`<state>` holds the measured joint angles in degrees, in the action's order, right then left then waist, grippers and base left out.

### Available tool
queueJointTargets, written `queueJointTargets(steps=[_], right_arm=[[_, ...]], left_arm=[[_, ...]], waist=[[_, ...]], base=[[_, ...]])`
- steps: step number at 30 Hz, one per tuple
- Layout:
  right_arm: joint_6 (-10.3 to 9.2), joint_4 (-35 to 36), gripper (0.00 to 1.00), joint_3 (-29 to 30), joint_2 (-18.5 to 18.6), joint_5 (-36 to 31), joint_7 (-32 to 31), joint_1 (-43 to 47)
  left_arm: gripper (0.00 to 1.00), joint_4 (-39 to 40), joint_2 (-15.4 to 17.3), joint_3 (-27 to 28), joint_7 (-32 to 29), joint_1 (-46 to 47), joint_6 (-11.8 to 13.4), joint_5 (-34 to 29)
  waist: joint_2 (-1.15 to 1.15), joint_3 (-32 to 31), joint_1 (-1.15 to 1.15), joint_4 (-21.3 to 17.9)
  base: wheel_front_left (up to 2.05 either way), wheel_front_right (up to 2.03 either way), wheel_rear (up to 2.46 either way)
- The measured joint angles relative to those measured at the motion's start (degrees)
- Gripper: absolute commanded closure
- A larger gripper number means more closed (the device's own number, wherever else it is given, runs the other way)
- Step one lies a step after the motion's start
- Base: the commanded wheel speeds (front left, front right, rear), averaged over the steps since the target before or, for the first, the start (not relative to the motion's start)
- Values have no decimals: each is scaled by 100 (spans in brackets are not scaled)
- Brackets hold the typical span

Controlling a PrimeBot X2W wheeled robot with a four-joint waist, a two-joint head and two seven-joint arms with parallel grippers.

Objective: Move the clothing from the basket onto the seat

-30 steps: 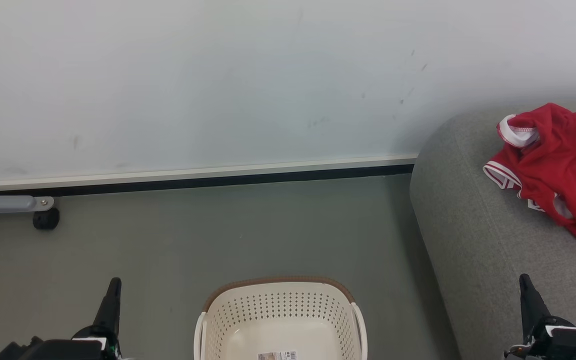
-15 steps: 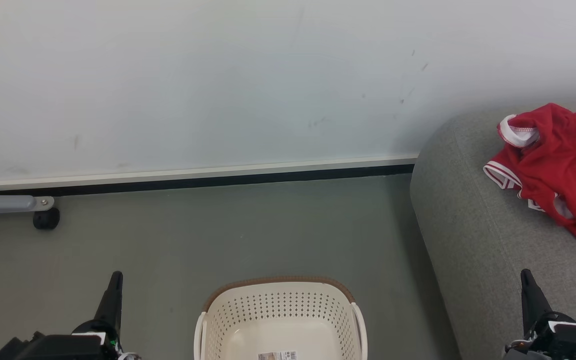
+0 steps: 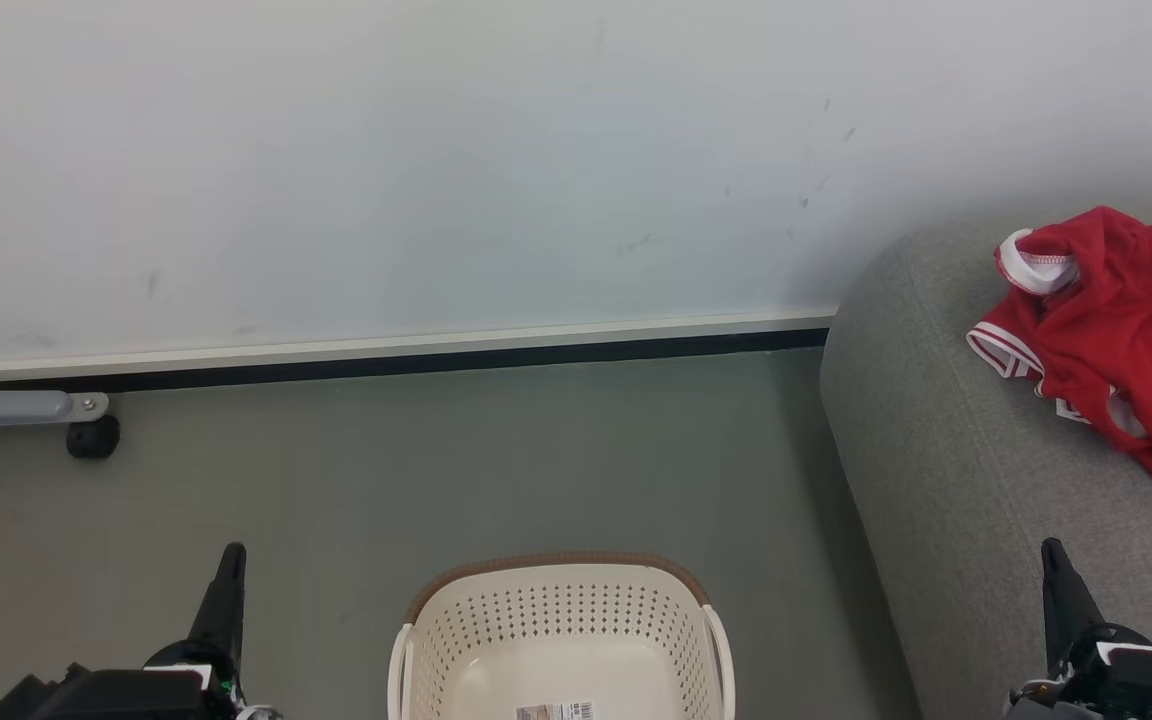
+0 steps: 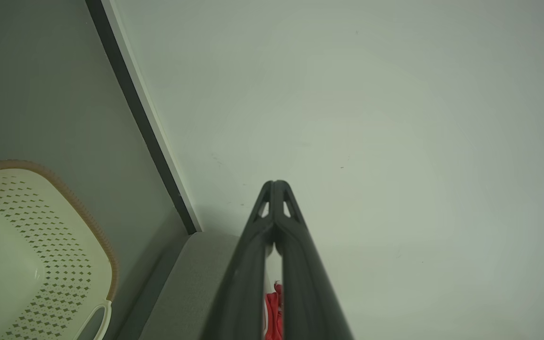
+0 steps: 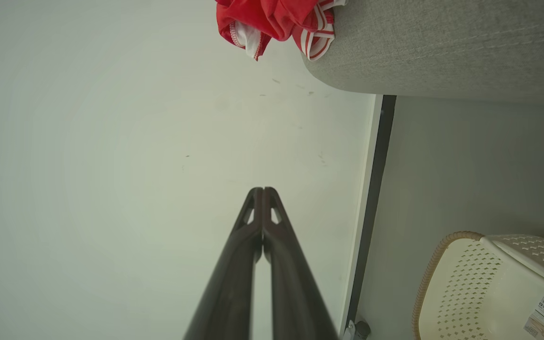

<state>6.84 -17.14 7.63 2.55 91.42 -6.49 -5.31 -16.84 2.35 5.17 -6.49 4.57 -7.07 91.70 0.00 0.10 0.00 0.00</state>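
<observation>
Left pincer [image 3: 231,552] closed — basket [image 3: 556,612], sticker [image 3: 556,712] inside

- The basket [image 3: 556,610] is smooth cream plastic, perforated, with a faint sheen; its rim [image 3: 556,559] looks like brown weave.
- The label [image 3: 554,712] on its floor is printed paper.
- The seat [image 3: 946,450] is grey woven cloth, matt and coarse.
- The clothing [image 3: 1126,340] is soft red cloth with white ribbed trim.
- The wall [image 3: 436,150] is smooth, matt, lightly scuffed.
</observation>
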Motion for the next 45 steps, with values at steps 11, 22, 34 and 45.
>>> queueJointTargets(steps=[11,22,34,45], right_arm=[[0,0,100,0,0,1,0,0],[5,0,100,-1,0,1,0,0],[5,1,100,-1,-1,1,0,0],[5,1,100,-1,-1,1,0,0]], left_arm=[[100,-7,0,0,0,0,0,1],[100,-11,0,-1,0,0,0,1],[100,-12,0,-1,0,0,0,1],[100,-12,-1,-1,0,0,0,1]], waist=[[0,0,0,0],[0,0,0,0],[0,0,0,0],[0,0,0,0]], base=[[0,0,0],[0,0,0],[0,0,0],[0,0,0]])
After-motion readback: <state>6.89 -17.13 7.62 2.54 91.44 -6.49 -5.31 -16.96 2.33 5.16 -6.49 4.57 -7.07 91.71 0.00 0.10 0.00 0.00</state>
